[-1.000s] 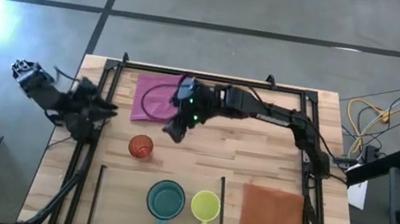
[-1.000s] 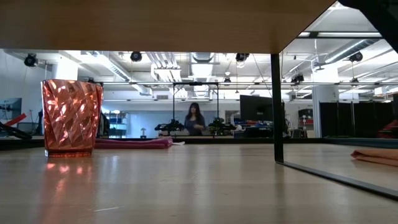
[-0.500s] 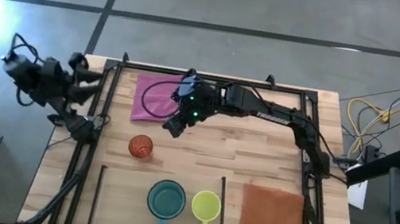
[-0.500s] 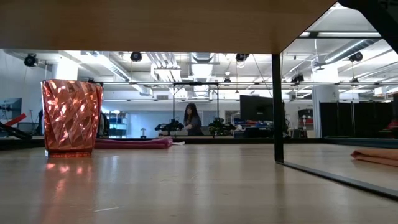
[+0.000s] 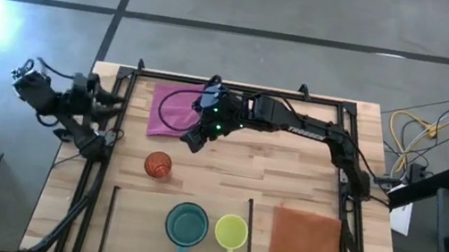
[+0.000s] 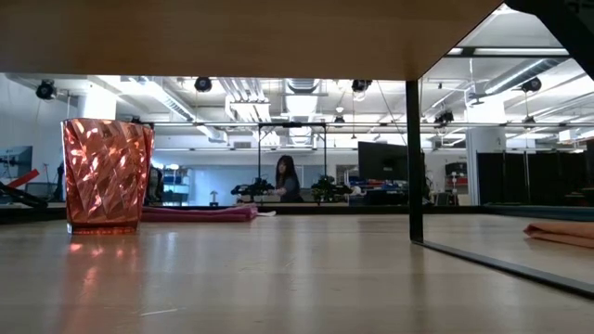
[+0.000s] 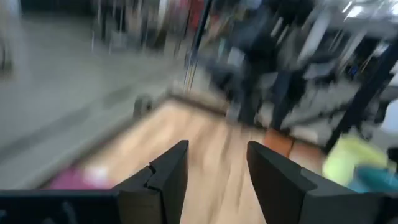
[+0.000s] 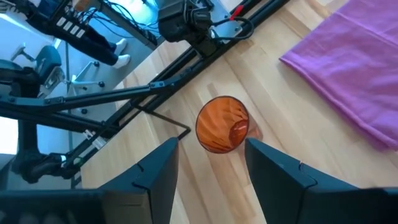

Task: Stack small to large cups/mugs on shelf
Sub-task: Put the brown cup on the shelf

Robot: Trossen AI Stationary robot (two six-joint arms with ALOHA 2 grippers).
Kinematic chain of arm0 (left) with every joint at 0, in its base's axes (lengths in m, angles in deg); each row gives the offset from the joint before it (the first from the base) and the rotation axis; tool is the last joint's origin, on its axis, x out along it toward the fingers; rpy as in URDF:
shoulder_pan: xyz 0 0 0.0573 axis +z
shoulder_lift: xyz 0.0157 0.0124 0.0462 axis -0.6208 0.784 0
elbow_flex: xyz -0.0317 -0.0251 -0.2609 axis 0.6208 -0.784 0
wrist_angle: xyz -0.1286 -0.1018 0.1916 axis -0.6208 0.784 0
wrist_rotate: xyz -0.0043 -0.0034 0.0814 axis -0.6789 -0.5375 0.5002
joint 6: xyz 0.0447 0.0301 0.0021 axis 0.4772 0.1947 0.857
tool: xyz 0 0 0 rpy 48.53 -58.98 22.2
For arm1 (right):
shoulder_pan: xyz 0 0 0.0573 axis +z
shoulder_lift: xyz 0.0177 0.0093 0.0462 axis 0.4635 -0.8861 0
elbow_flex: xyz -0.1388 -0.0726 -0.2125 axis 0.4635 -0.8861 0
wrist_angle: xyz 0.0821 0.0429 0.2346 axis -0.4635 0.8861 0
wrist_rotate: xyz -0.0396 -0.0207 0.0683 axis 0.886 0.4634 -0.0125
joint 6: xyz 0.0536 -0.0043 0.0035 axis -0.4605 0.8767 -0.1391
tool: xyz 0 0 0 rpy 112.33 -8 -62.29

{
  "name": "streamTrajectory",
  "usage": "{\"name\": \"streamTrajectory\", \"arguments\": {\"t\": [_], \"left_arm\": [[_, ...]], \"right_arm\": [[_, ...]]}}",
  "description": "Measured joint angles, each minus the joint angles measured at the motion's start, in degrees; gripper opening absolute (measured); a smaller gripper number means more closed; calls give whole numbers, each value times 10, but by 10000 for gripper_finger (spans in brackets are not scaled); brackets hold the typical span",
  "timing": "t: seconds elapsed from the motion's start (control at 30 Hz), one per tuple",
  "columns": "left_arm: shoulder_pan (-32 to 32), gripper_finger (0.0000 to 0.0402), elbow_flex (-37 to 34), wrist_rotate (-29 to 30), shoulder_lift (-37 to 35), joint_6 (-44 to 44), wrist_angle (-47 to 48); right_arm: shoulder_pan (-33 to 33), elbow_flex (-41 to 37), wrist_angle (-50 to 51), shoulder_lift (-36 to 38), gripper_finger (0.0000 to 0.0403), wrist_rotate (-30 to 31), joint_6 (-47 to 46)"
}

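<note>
A red-orange cup (image 5: 158, 165) stands upright on its base on the wood table; it also shows in the low view (image 6: 105, 176). A teal mug (image 5: 186, 226) and a yellow mug (image 5: 230, 231) stand side by side between two thin black strips (image 5: 108, 221) near the front edge. My right gripper (image 5: 195, 138) hovers open above the table, just far-right of the red-orange cup, which shows between its fingers in the right wrist view (image 8: 222, 124). My left gripper (image 5: 113, 98) is open and empty at the table's left edge, pointing across the table (image 7: 217, 168).
A magenta cloth (image 5: 176, 109) lies at the far middle, partly under my right arm. A rust-brown mat (image 5: 305, 246) lies at the front right. Black frame rails (image 5: 100, 170) run along the table's sides and back. A person (image 6: 283, 176) is in the room behind.
My left arm has swung away from the left rail, toward the table's far-left corner, and is still in motion. My right gripper has edged slightly toward the far edge and stayed open. The cups have not moved.
</note>
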Motion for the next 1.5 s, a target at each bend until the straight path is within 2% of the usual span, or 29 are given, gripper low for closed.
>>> {"name": "streamTrajectory", "arguments": {"t": [0.07, 0.17, 0.3, 0.43, 0.67, 0.73, 0.87, 0.93, 1.0, 1.1, 1.23, 1.3, 1.4, 1.5], "left_arm": [[0, 151, 16, -30, 17, -96, 103], [0, 151, 28, -84, 47, -196, 202], [0, 151, 24, -117, 97, -243, 265], [0, 151, 23, -142, 143, -255, 285], [0, 151, 7, -258, 213, -205, 219], [0, 151, -9, -253, 219, -199, 182], [13, 151, -43, -189, 210, -209, 159], [35, 151, -53, -175, 204, -208, 158], [68, 150, -59, -192, 195, -194, 153], [125, 150, -80, -268, 174, -138, 118], [186, 150, -132, -358, 152, -101, -2], [205, 150, -152, -370, 140, -78, -65], [239, 150, -147, -367, 132, -69, -48], [277, 150, -121, -392, 139, -35, 32]], "right_arm": [[-2, 0, 0, 1, 178, 2, 0], [-6, 0, 1, 2, 178, 2, 1], [-13, 0, 21, 3, 178, 2, 1], [-23, 0, 40, 6, 178, 2, -6], [-32, 0, 43, 15, 178, 3, 0], [-32, 0, 45, 15, 178, 3, 1], [-26, 0, 49, 15, 178, 2, 2], [-22, 0, 53, 15, 178, 2, 4], [-20, 0, 62, 15, 178, 2, 7], [-20, 0, 66, 15, 178, 2, 14], [-20, 0, 66, 15, 178, 2, 19], [-20, 0, 66, 15, 178, 2, 23], [-18, 0, 77, 15, 178, -1, 27], [-17, 0, 91, 15, 178, -3, 28]]}}
